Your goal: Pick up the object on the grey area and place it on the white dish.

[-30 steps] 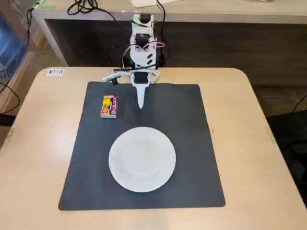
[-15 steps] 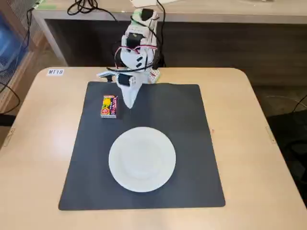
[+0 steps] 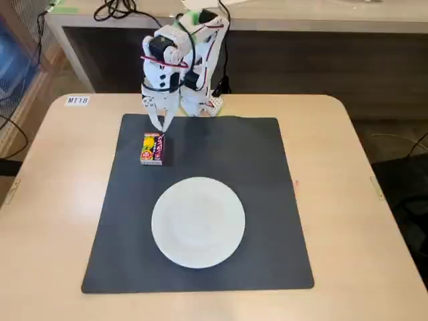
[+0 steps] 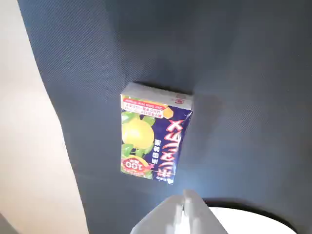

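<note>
Hovering above the packet (image 3: 152,148) near the tabletop's (image 3: 60,200) far-left corner, your end effector (image 3: 159,127) looks narrowed, holding nothing, poised for descent.

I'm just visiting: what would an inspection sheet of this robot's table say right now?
Surface: light wooden table, dark grey mat on it.
Job's things: small printed packet lies on the mat, apart from the empty white plate.
Clutter: label at the table's corner.
Claw: claw points down just behind the packet; open or shut, cannot tell.
Cables: black cables behind the arm.
Surroundings: desk behind.
</note>
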Action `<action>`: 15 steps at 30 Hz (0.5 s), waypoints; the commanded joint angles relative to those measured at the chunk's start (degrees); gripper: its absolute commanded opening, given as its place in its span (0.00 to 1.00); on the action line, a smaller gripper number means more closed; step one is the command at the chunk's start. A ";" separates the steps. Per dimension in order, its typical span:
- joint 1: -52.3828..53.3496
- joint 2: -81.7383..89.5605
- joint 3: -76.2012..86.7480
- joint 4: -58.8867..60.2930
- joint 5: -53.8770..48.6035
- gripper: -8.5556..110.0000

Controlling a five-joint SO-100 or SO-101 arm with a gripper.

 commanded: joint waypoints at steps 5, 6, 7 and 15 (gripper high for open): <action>-2.37 -8.26 -7.47 1.85 0.70 0.32; -2.46 -8.61 -7.47 2.02 0.70 0.34; -2.64 -9.05 -7.47 2.20 0.62 0.36; -2.55 -15.12 -7.47 2.11 2.20 0.39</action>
